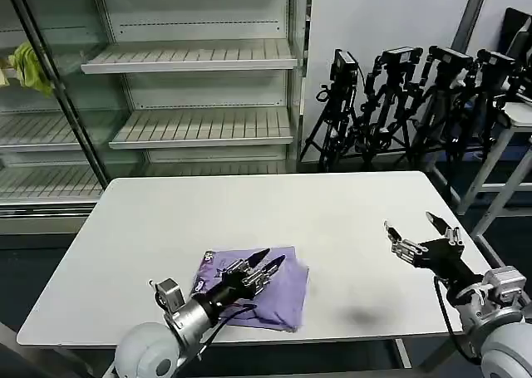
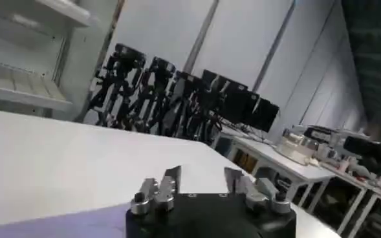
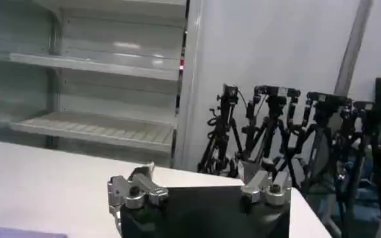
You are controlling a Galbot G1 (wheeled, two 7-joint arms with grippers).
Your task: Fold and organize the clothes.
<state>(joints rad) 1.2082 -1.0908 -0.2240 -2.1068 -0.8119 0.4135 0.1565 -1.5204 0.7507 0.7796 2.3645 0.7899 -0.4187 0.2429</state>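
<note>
Lavender T-shirt [image 1: 264, 293] lies folded into a compact pad at table [image 1: 274, 220] near edge, left of centre | left gripper [image 1: 264, 268] hovers over it, jaws apart, nothing held | right gripper [image 1: 416, 237] lifted above table's right side, jaws apart, idle | advice: press flat, square the edges before release | obscured: shirt partly hidden under the arm; fold's underside unseen.

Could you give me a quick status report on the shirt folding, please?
Left gripper open, over the folded lavender T-shirt. Right gripper open, hovering apart at the table right side. Nothing in the way.
</note>
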